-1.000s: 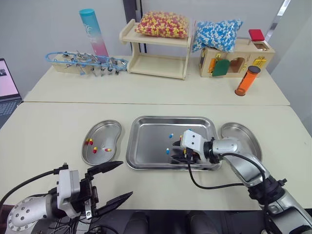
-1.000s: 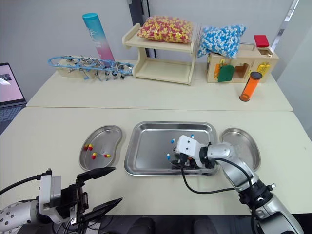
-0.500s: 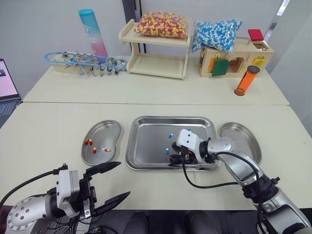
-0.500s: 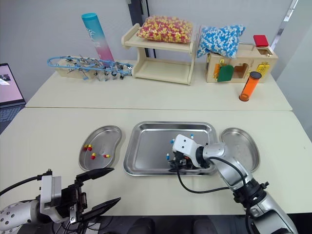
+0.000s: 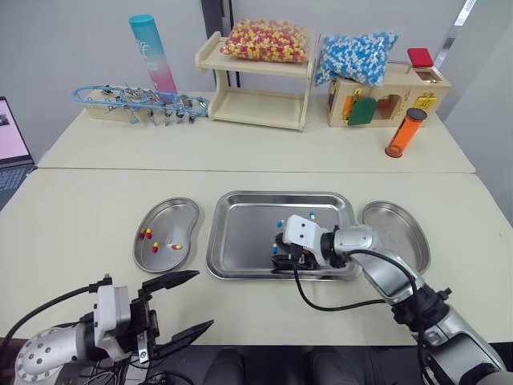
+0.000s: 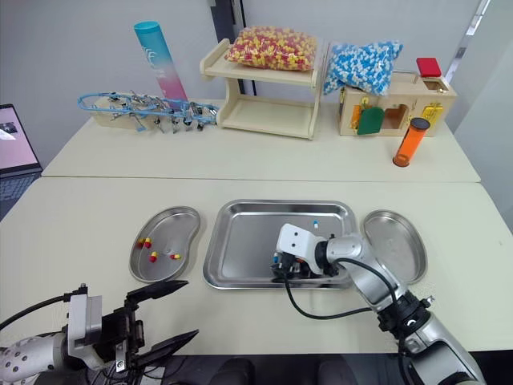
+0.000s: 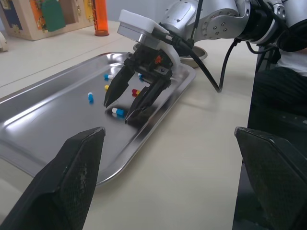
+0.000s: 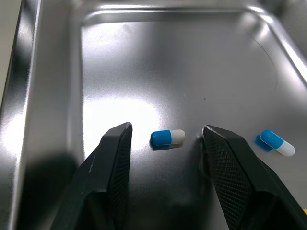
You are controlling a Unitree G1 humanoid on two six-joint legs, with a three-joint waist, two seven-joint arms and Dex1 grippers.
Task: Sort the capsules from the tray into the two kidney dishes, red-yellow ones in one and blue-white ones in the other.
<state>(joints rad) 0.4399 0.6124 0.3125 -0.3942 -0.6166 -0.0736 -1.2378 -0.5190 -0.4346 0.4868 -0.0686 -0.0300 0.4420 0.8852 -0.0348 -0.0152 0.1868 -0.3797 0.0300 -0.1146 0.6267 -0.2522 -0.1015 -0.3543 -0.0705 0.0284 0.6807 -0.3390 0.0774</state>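
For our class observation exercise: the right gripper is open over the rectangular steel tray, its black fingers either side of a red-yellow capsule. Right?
Not quite. The right wrist view shows a blue-white capsule there. The right gripper is indeed open over the rectangular steel tray, its black fingers either side of it.

Bright, even light glares off the tray (image 8: 120, 112).

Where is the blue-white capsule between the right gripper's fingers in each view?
Right wrist: capsule between the right gripper's fingers, on the tray.
Left wrist: capsule between those fingers, near the tray's rim.
Left eye: capsule at the gripper's tip, tray's front middle.
Right eye: same place.
Shared landmark: the tray.
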